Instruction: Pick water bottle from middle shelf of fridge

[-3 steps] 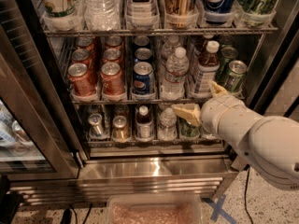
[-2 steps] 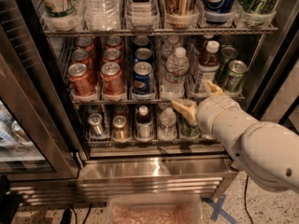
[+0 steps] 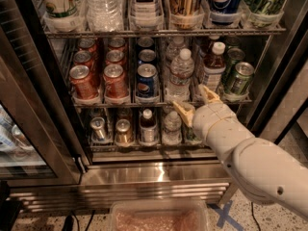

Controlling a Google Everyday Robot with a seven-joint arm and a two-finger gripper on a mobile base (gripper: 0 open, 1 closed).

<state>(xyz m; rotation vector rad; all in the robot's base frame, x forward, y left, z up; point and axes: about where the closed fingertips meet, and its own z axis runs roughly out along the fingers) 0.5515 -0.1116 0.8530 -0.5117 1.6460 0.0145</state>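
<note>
Camera view looks down into the open fridge [image 3: 144,176], and from my console I see my end effector [image 3: 196,103] at the front edge of the middle shelf [image 3: 120,102], just below and slightly right of the water bottle [image 3: 181,73]. Its two tan fingers [image 3: 184,112] are spread apart, with one tip low and to the left and the other higher and to the right. I cannot tell whether either tip touches the rack.

The white arm [image 3: 260,167] comes in from the lower right corner of the picture.

The water bottle stands upright at the front of its lane on the middle shelf. On its left is a blue Pepsi can [image 3: 147,80], and on its right is a white-capped bottle of dark liquid [image 3: 213,67]. A second clear bottle [image 3: 174,47] stands behind it in the same lane. Red cans [image 3: 114,80] fill the two left lanes, and green cans [image 3: 239,78] sit at the far right.

On the rack below I see small cans [image 3: 123,131] and small bottles [image 3: 172,127]. The rack above holds tall cans and large bottles [image 3: 103,6]. A clear plastic bin [image 3: 159,214] sits on the floor in front of the stainless base, with a blue tape cross [image 3: 224,213] beside it.
</note>
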